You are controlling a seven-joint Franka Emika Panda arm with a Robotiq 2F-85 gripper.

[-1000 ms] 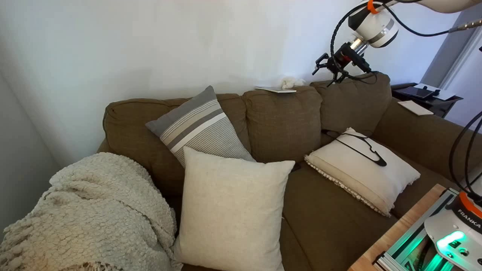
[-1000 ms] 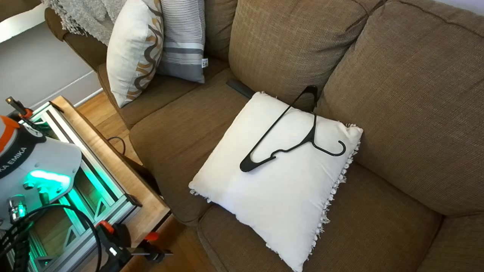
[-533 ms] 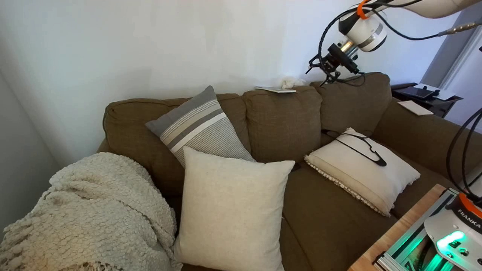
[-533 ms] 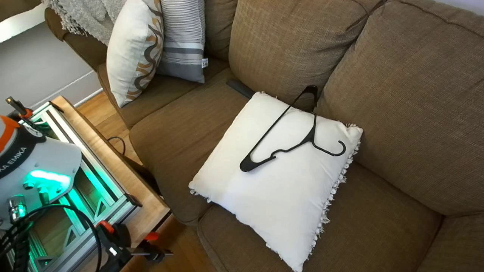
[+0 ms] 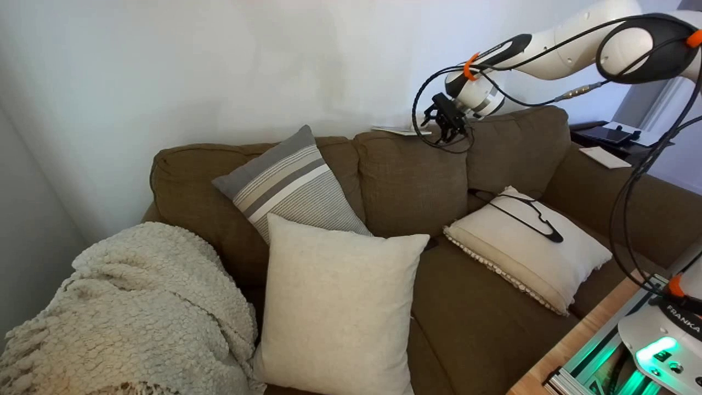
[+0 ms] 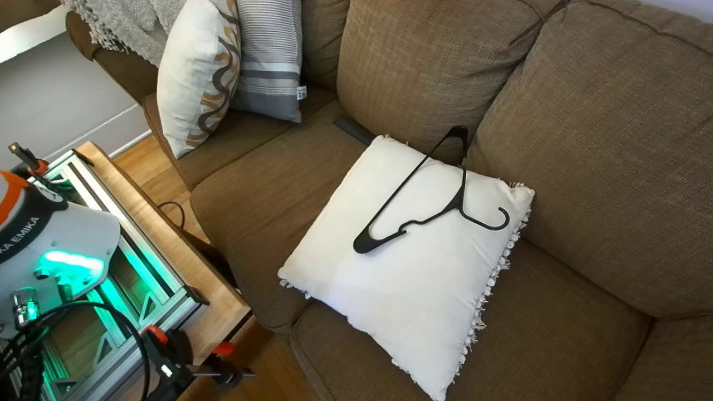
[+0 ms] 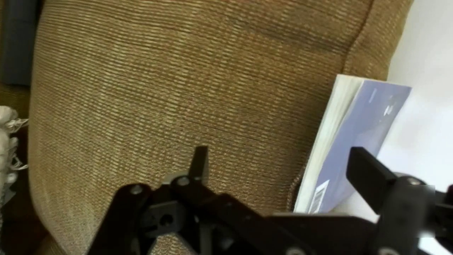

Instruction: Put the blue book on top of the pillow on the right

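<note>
- Black two-fingered gripper [image 7: 279, 159] hangs near the brown woven sofa back [image 7: 170, 106], fingers wide apart, holding nothing.
- Blue paperback book [image 7: 357, 141] lies atop that back, by the far white wall [image 5: 247, 66].
- Square off-white fringed pillow [image 6: 412, 289] lies at right, under a black plastic hanger [image 6: 458, 200].

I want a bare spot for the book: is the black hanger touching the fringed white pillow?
Touching. In an exterior view, the black hanger lies across the fringed white pillow, one broad end resting on its top face.
</note>
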